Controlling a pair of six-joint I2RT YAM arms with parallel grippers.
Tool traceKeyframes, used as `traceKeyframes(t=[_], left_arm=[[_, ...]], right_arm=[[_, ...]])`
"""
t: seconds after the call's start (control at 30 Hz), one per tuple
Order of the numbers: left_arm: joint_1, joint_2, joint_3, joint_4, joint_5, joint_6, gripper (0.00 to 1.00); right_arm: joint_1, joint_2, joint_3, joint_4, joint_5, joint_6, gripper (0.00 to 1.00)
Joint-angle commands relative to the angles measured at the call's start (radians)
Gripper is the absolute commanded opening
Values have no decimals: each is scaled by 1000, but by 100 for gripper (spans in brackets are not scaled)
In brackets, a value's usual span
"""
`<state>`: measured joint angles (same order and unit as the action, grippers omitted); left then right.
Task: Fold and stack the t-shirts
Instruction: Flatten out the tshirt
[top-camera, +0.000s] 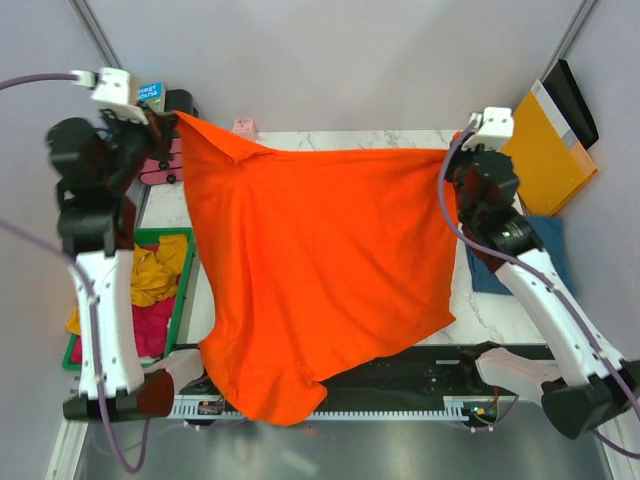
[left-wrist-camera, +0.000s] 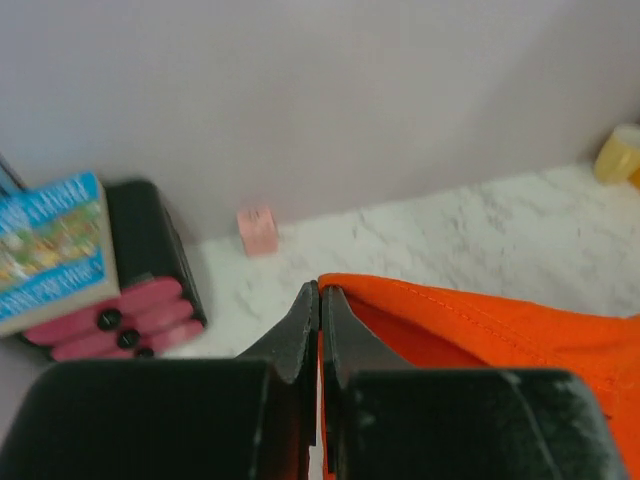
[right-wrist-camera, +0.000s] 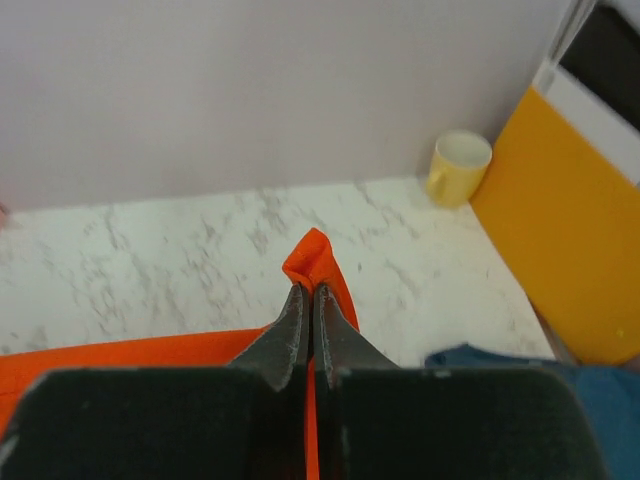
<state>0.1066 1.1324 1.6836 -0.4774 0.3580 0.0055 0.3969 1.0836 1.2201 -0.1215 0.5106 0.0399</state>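
L gripper (left-wrist-camera: 320, 292) & R gripper (right-wrist-camera: 308, 290) each pinch shut on a corner of orange shirt (top-camera: 320, 270), hung spread, not yet folded. Blue shirt (top-camera: 557, 243) at 3 o'clock looks folded; stacking's left.

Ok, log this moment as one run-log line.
left claw: shut on bright orange-red cloth t-shirt corner | right claw: shut on other corner | shirt: spread wide between claws
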Motion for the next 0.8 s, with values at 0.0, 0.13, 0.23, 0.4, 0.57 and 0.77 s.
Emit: traceKeyframes(t=[0.0,0.13,0.23,0.4,0.57,0.77], left_arm=[[8,124,-270,115,113,76,2],[5,208,-532,261,84,123,2],[-5,300,-602,330,56,185,2],[-10,470,-509,312,24,223,2],[-28,590,-406,342,-19,206,2],[-80,753,-211,300,-94,208,2]], right_arm=[[-79,82,-192,165,-44,136,0],[-107,205,-318,259,-31,205,0],[-113,321,-321,309,-26,216,0],[-118,513,-252,338,-20,206,0],[-127,647,-124,312,-18,193,0],[-156,838,110,211,-17,199,0]])
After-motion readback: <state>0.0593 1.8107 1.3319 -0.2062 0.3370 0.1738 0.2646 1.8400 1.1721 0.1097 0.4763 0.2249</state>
